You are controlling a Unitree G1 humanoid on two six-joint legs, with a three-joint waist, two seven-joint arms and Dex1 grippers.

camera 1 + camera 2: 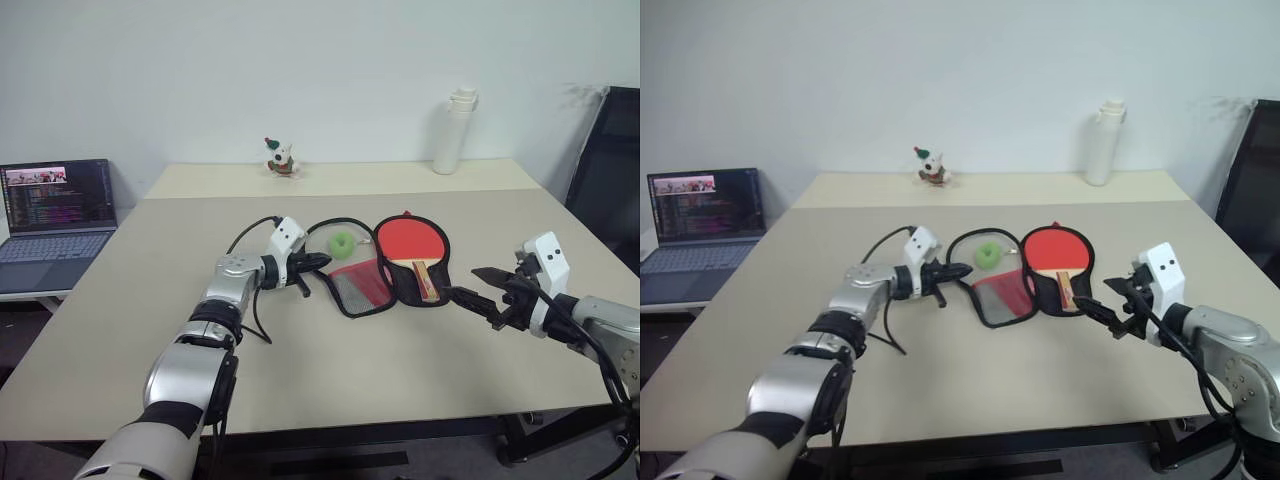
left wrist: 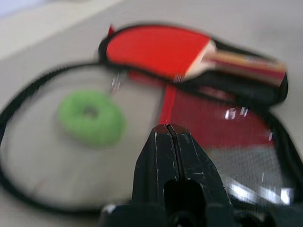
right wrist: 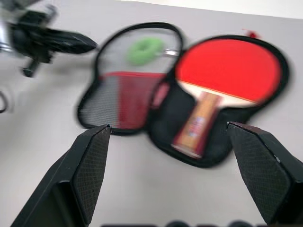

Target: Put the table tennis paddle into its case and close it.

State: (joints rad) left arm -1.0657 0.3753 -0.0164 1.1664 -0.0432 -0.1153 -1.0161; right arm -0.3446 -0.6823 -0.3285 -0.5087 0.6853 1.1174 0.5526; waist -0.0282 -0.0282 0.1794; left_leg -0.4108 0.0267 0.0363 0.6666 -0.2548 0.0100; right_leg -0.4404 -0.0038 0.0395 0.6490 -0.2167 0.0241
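The case (image 1: 361, 288) lies open in the middle of the table, its red mesh-pocket flap spread to the left and its black half to the right. The table tennis paddle (image 1: 409, 240) rests in the black half, red face up, with the wooden handle (image 3: 196, 125) pointing toward me. My left gripper (image 1: 320, 262) is shut just left of the flap's zipper edge, and I see nothing between its fingers (image 2: 166, 156). To the right of the case, near the handle end, my right gripper (image 1: 466, 285) hovers open and empty, pointing at it.
A green ring (image 1: 343, 243) lies inside the flap's black zipper loop. A white bottle (image 1: 453, 130) and a small toy figure (image 1: 281, 158) stand at the table's far edge. A laptop (image 1: 55, 215) sits on a side desk left; a black chair (image 1: 610, 180) stands right.
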